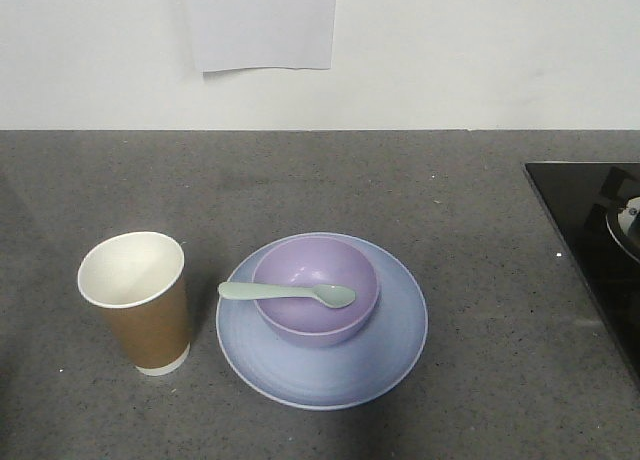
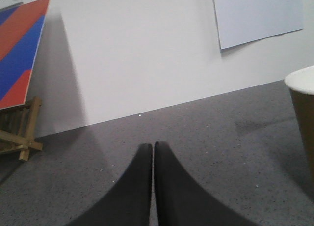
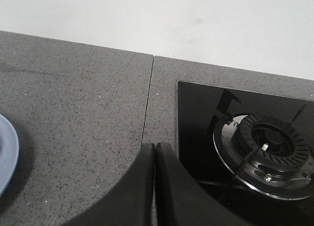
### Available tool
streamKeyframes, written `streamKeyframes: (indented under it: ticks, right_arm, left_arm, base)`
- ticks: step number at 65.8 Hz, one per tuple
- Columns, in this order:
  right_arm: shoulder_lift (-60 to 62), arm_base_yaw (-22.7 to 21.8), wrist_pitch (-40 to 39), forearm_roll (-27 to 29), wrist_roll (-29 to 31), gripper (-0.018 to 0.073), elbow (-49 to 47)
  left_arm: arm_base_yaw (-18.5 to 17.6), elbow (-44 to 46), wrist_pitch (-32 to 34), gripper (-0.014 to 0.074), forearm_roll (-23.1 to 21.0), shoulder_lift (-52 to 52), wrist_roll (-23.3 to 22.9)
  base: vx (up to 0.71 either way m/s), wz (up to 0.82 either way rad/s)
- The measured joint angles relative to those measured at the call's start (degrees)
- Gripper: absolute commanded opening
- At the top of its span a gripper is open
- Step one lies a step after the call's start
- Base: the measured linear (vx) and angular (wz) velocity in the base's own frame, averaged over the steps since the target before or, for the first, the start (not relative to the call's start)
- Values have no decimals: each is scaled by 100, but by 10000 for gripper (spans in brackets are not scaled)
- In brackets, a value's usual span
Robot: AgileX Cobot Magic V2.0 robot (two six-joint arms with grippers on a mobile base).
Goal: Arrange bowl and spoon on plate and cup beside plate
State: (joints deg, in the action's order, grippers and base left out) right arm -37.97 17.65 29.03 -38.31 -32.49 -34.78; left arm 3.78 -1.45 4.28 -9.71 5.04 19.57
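Note:
A pale blue plate (image 1: 392,358) lies on the grey counter, with the lavender bowl (image 1: 340,325) standing on it. The mint-green spoon (image 1: 288,293) rests across the bowl's rim, handle pointing left. Just left of the plate stands the brown paper cup (image 1: 150,325), upright, white inside. Neither gripper shows in the front view. My left gripper (image 2: 153,146) is shut and empty over bare counter, with the cup (image 2: 305,113) at its right edge. My right gripper (image 3: 155,146) is shut and empty, the plate's edge (image 3: 10,155) far to its left.
A black glass hob (image 1: 590,230) with a gas burner (image 3: 267,150) takes up the counter's right end. A white wall with a taped paper sheet (image 1: 262,25) backs the counter. A red and blue board on a wooden stand (image 2: 19,73) leans at the far left.

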Motion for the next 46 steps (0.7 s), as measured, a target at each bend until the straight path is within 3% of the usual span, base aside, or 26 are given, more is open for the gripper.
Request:
streamKeyframes:
  ticks: [29, 46]
  right_arm:
    - [0, 0, 6, 0, 0, -6, 0]
    - [0, 0, 6, 0, 0, -6, 0]
  left_arm:
    - [108, 0, -595, -8, 0, -395, 31]
    - [113, 0, -661, -8, 214, -401, -272]
  base:
    - [0, 0]
    - [0, 0]
